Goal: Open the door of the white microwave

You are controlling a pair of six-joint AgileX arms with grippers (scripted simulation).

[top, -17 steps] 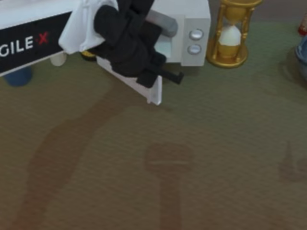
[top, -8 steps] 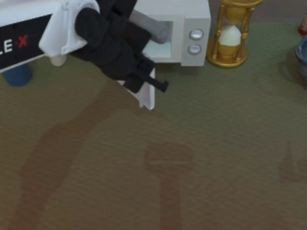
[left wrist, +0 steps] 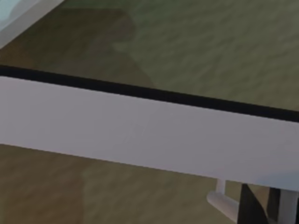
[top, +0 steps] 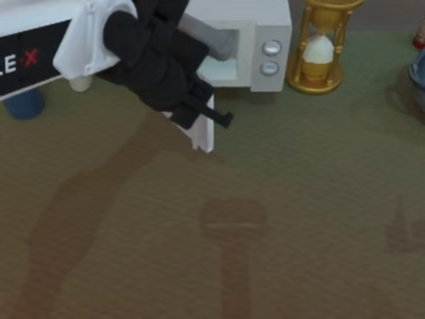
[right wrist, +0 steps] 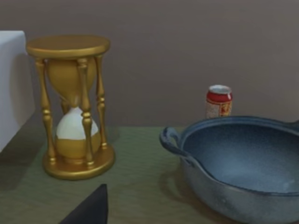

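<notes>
The white microwave (top: 255, 40) is sitting at the far edge of the counter (top: 299, 219), a little left of centre, with its two round knobs (top: 270, 57) facing the near side. The door (top: 204, 127) is standing swung out from the opening toward the near side, its free edge pointing at the viewer, and the pale interior (top: 219, 66) is showing behind it.

The left arm is reaching in from the far left, and the left gripper (top: 206, 109) is sitting right at the door's top edge, its black finger (top: 216, 115) lying across that edge. Whether the jaws are clenched on the panel or released, I cannot tell from above. In the left wrist view the door (left wrist: 149, 135) is filling the frame as a broad white band with a dark strip along one side, and the olive counter (left wrist: 201, 51) is showing beyond it.

A gold hourglass (top: 322, 46) is standing just right of the microwave. The right wrist view is showing that hourglass (right wrist: 70, 107), a dark blue-grey pan (right wrist: 243, 163) near it, and a red can (right wrist: 218, 101) farther back. The right gripper is out of the top view, and only a dark sliver is showing at the wrist view's edge.
</notes>
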